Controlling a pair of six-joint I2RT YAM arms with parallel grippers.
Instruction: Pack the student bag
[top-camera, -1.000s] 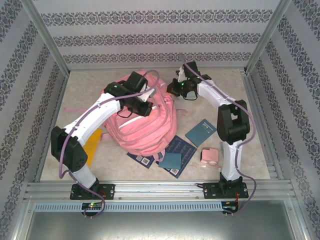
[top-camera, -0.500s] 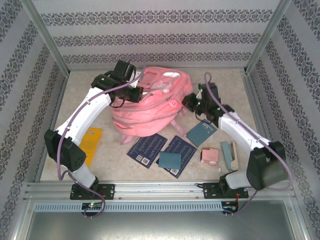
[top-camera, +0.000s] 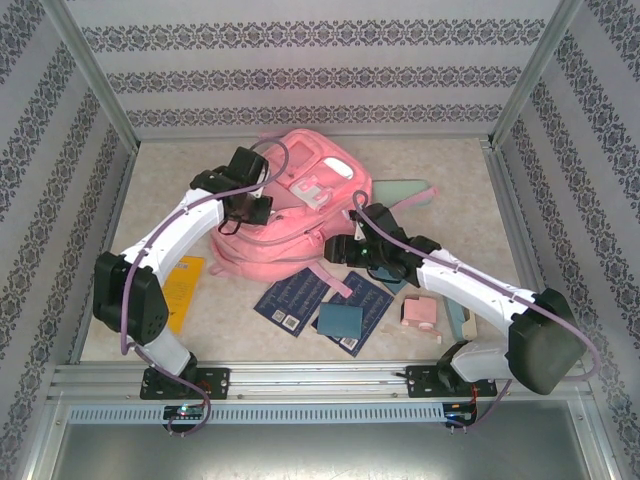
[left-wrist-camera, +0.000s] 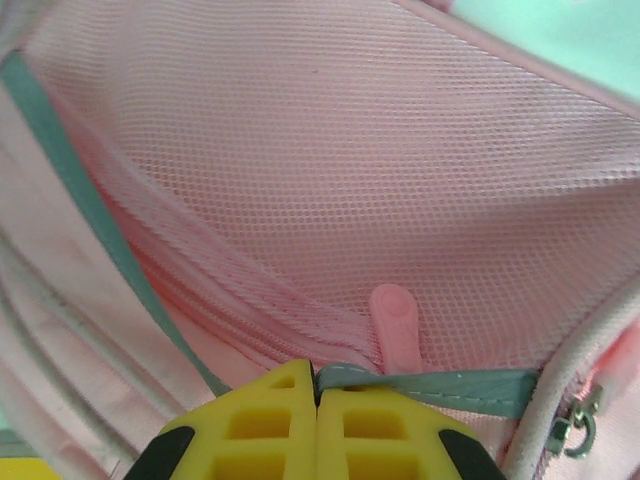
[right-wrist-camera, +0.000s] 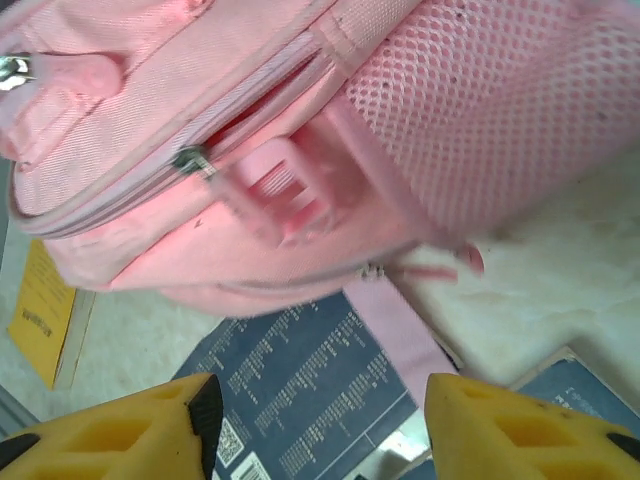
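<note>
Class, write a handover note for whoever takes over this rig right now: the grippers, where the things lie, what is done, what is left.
Left gripper: shut on the bag, pinching its trim below the mesh pocket.
Right gripper: open, empty, at the bag's near side, above the blue booklets.
Bag: lying mid-table.
Done: nothing seen packed.
Left: booklets, yellow book, teal notebook and pink box lie outside the bag.

I see the bag (top-camera: 290, 240) as soft, matt pink cloth, with its side pocket (left-wrist-camera: 420, 160) an open, rough mesh. The left tool (left-wrist-camera: 317, 405) and right tool (right-wrist-camera: 318, 415) have matt yellow plastic fingers. At 6 o'clock from the bag, the booklets (top-camera: 297, 297) look like smooth printed paper. They lie on a mottled, stone-like tabletop (top-camera: 160, 170).
</note>
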